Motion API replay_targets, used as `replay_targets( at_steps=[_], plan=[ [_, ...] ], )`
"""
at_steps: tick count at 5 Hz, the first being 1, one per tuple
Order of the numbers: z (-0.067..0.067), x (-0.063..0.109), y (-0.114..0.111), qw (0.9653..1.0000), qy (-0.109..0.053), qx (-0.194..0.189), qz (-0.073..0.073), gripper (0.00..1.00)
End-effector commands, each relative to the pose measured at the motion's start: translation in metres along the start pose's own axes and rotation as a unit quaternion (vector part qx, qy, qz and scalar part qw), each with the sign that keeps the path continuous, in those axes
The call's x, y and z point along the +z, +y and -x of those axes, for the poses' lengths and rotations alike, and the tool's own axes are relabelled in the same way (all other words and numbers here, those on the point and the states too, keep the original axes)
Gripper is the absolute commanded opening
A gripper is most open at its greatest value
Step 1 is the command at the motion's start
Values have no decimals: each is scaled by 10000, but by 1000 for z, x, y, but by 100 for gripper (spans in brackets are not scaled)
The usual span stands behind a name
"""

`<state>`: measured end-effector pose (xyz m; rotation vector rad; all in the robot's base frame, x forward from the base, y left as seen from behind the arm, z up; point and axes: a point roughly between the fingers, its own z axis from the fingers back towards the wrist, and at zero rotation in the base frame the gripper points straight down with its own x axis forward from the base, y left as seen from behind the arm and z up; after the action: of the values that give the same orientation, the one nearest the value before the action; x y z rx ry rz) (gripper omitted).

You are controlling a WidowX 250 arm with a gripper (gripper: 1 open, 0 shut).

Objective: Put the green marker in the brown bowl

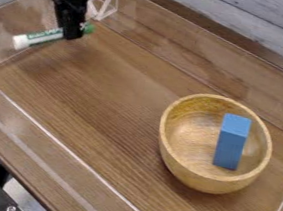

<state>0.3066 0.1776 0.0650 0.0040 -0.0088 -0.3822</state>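
**Marker pinched near its green end, long clear run to the bowl**

At the far left, the claw (72,34) points straight down and is closed on the green marker (47,38), gripping it near the green-capped right end. The white barrel sticks out to the left and slightly toward the near side, and it appears to be clear of the worktop (117,104), though the gap beneath is hard to judge from this angle.

The marker looks light, stiff and smooth-sided. A round plastic barrel held this far off its middle could pivot in the grip or slide out, so the free left end may droop or swing if the arm moves quickly. A hold nearer the middle would be steadier; as it stands, a slow and level carry seems wise.

Just beside the claw, the transparent side walls (109,3) meet at the far-left corner, and the protruding barrel points toward the left wall, so there is little room to turn there. To the right the wood surface is open, with nothing between the claw and the brown bowl (178,149).

The bowl sits well apart at the near right, close to the right wall. Its rim is thick and raised, so the marker must pass above it. A blue block (233,140) stands upright inside, right of centre, leaving the left half of the hollow free for the marker to land.
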Motion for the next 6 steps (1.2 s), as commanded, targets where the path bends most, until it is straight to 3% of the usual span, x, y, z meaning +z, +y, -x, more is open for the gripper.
replay_targets(
  at_steps=[1,3,6],
  plan=[
    [-17,42,-7,9980,-356,-109,-508,0],
    [-35,52,-34,9958,-578,-302,-643,0],
    [-53,52,-58,9919,-812,-612,-755,0]
  ],
)
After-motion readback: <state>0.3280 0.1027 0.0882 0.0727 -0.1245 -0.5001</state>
